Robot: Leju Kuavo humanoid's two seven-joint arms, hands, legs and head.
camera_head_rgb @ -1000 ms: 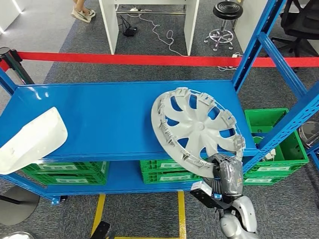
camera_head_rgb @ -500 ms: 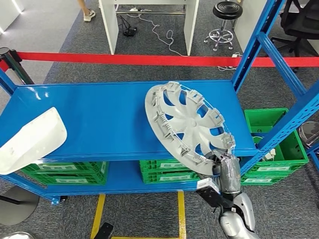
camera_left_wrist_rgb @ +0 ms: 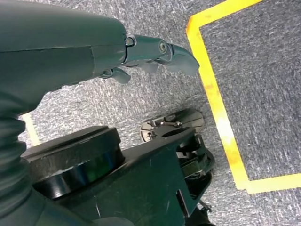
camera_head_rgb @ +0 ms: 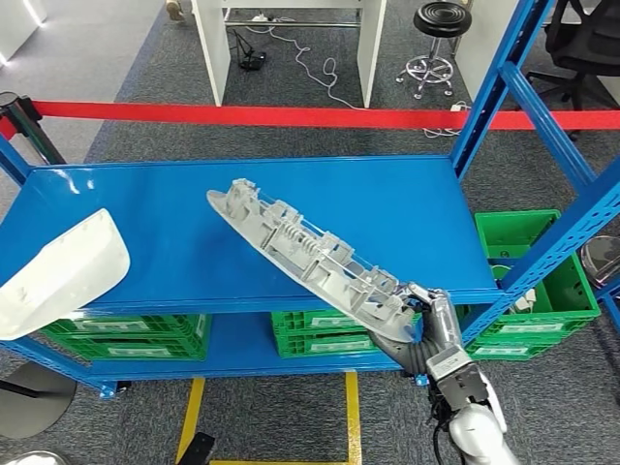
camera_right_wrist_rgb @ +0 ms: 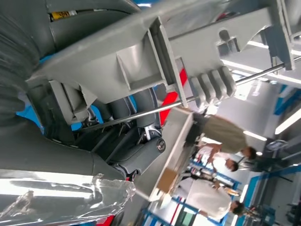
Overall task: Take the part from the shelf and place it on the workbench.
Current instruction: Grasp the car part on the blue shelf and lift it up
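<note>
My right hand (camera_head_rgb: 431,325), low at the near right, grips the rim of the round grey plastic wheel cover (camera_head_rgb: 307,257), tilted edge-on above the blue metal shelf (camera_head_rgb: 183,232). My left hand (camera_left_wrist_rgb: 156,52) hangs over grey carpet (camera_left_wrist_rgb: 262,84) with yellow tape (camera_left_wrist_rgb: 216,108), fingers straight, holding nothing. I read no writing.

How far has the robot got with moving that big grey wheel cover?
Done: the right hand grips the round grey plastic wheel cover by its rim, tilted edge-on above the blue metal shelf. Left: carrying it away and placing it on the workbench.
</note>
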